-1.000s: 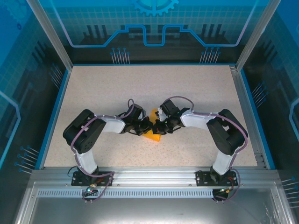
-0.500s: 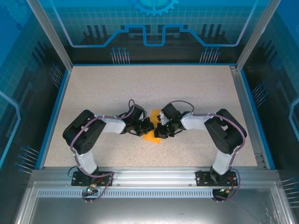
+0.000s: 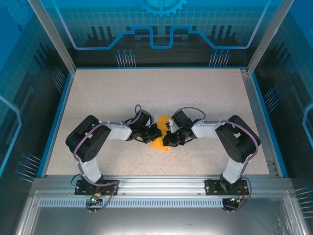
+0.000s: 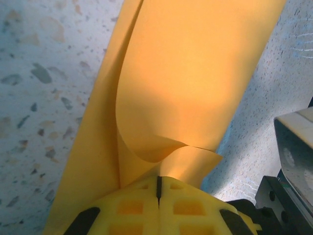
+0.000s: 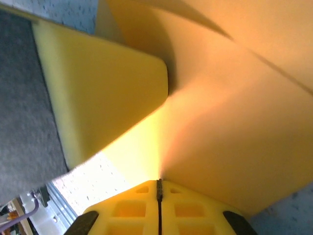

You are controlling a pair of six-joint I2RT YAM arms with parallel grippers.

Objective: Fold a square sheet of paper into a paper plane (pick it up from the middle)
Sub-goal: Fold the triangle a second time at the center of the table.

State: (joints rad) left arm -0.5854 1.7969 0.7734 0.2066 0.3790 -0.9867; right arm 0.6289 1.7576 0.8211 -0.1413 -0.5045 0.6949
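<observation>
Over the last second the right claw (image 3: 167, 138) has slid a little nearer and to the right, away from the left claw (image 3: 155, 133), which has barely shifted. The two now sit almost nose to nose at the middle of the desk (image 3: 205, 93), with the paper (image 3: 162, 121) between and under them. I read that as a fold being drawn or pressed mid-task, since nothing yet looks like a pointed dart. In the left wrist view the left claw (image 4: 158, 178) is clenched on the paper (image 4: 195, 73), which curls out of the closed seam in two overlapping layers. In the right wrist view the right claw (image 5: 159, 182) is likewise pinched together, with the paper (image 5: 234, 122) running into its seam. From above, the claws cover the paper's middle, leaving only orange slivers far and near of them. The wrist views are too close to show its outline or count the folds. A pale yellow slab (image 5: 98, 88) beside the paper may be the other claw's finger; I cannot tell.
</observation>
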